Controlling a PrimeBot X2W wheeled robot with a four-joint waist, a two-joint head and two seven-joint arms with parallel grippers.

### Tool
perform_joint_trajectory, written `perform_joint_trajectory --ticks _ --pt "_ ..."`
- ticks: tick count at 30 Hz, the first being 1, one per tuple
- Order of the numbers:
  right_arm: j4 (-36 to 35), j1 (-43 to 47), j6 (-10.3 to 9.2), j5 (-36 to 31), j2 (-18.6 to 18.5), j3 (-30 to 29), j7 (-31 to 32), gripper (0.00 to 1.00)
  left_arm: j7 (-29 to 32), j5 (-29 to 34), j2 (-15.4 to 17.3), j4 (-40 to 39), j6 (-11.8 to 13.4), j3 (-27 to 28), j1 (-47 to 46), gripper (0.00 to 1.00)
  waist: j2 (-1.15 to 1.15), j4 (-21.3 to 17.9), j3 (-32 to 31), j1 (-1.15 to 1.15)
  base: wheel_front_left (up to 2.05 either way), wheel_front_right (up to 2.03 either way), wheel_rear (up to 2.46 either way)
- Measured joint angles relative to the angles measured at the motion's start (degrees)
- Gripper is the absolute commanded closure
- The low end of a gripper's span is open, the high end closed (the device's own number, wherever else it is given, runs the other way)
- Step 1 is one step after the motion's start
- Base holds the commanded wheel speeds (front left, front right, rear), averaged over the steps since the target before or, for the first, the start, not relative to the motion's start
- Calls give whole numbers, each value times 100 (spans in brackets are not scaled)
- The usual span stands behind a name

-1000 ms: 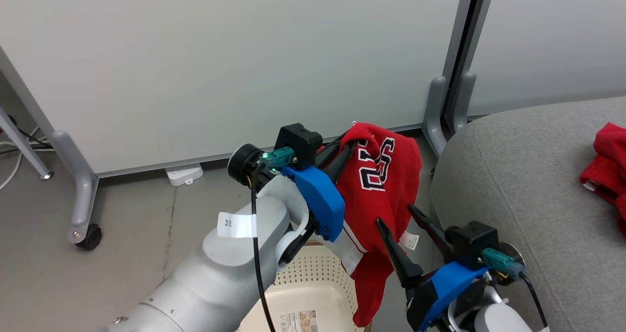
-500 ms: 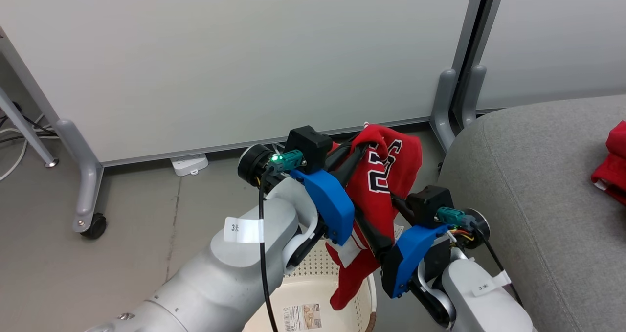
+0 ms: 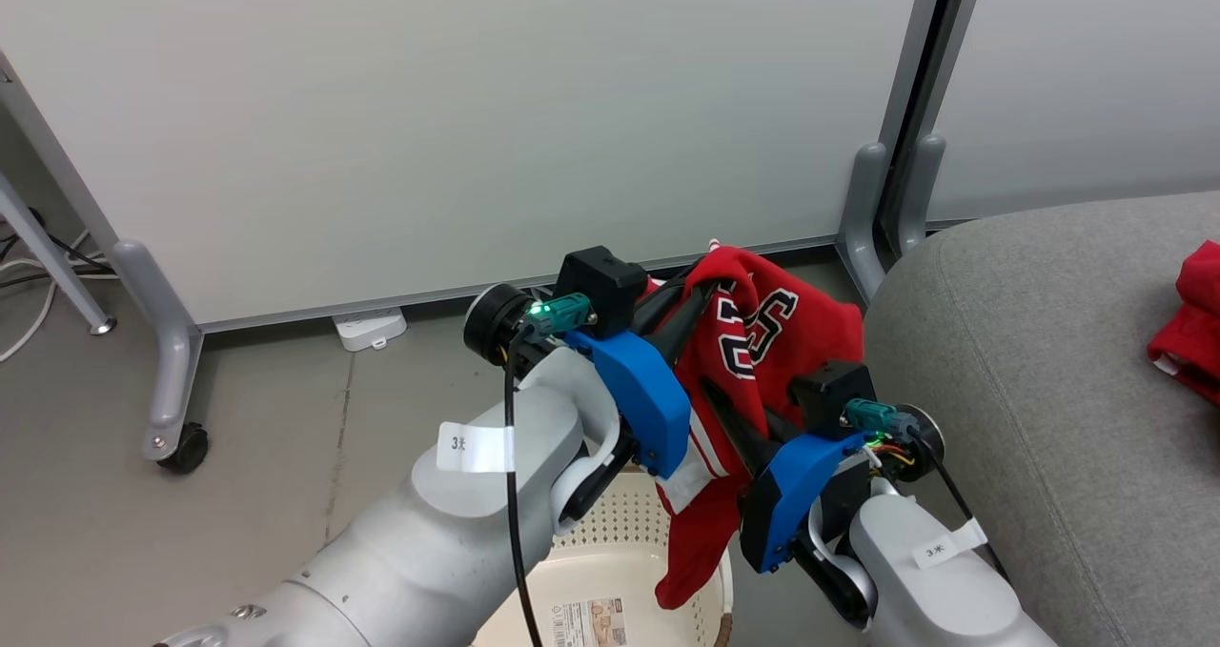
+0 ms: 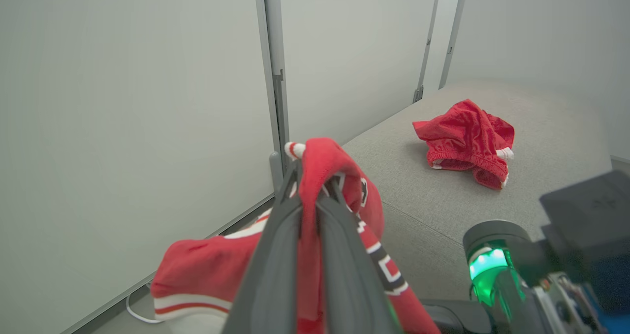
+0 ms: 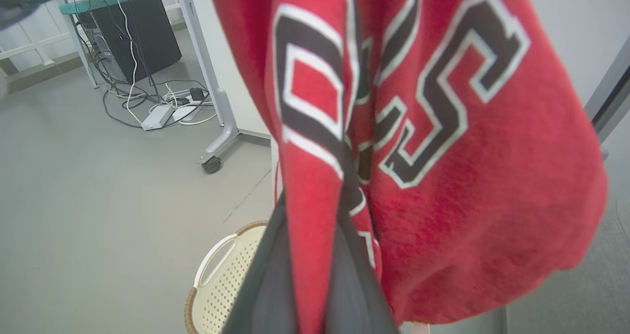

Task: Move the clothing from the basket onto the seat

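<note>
The red jersey [image 3: 762, 342] with dark and white lettering hangs in the air above the cream basket [image 3: 610, 580], its tail dangling over the rim. My left gripper [image 3: 694, 283] is shut on its top fold, and the left wrist view shows the cloth pinched between the fingers of that gripper [image 4: 310, 171]. Lower down, my right gripper [image 3: 726, 409] is shut on a fold of the jersey [image 5: 443, 127], as the right wrist view shows at the gripper [image 5: 315, 198]. The other red garment [image 4: 467, 139] lies on the grey seat [image 3: 1048, 390].
White partition panels stand behind, on grey feet with a caster [image 3: 181, 449]. A white power strip [image 3: 367, 328] lies on the floor by the wall. A black box with cables [image 5: 138, 34] sits farther off. The basket [image 5: 216, 280] stands beside the seat.
My right gripper came up from the lower right, where it stood open, and closed on the jersey's middle. The jersey now spreads slightly toward the seat. The left gripper kept its hold.
</note>
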Motion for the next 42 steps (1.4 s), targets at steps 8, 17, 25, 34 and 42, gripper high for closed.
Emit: perform_joint_trajectory --ticks 8,17,25,34,42 --pt "258 -129 0 156 0 144 -171 100 -27 -88 0 75 2 -35 -34 100 0 -56 -26 0 0 0 0" --pt "443 -185 0 300 0 275 -296 100 -54 -149 0 114 2 -129 -40 100 0 -86 -33 0 0 0 0" --pt "560 -250 0 422 0 377 -365 100 -59 -202 0 111 3 -169 -49 100 0 -101 -29 0 0 0 0" --pt "655 -292 0 508 0 434 -444 100 -76 -32 3 -48 164 121 -35 0 0 -124 8 0 0 0 0" --pt "662 -332 0 437 -1 267 -556 100 -77 969 310 -871 410 1110 995 0 0 -137 81 0 0 0 0"
